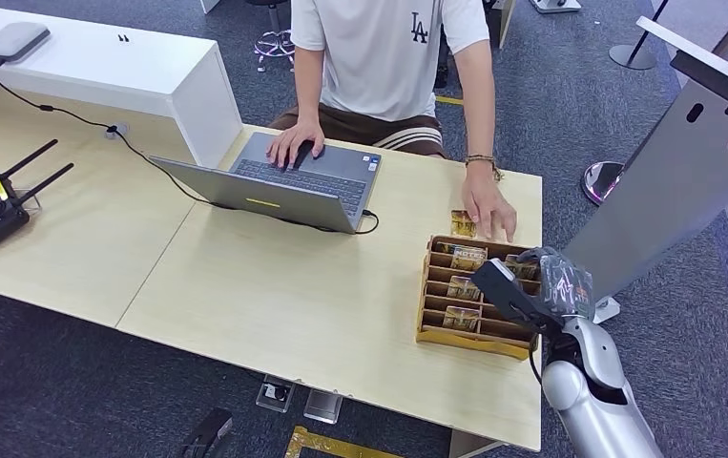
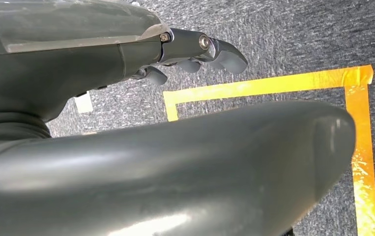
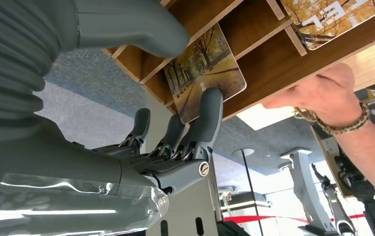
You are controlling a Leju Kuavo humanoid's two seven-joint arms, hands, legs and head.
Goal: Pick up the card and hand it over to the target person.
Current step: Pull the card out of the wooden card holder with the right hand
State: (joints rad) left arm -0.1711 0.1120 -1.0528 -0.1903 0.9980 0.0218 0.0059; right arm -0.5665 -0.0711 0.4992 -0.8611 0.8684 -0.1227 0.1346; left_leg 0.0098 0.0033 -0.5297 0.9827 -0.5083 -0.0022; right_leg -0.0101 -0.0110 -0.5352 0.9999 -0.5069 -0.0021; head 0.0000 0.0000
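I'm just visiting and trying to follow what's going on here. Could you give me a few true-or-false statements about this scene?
1. The right robot hand has a finger on a tree-printed card in the slotted wooden card holder. True.
2. The grey laptop is closed. False: it is open, a person's hand on its keyboard.
3. The person's other hand rests at the holder's far edge. True.
4. The left robot hand holds a card. False: it holds nothing, above carpet.

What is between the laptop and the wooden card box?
Nothing. In the head view, only bare table lies between the laptop and the card box.
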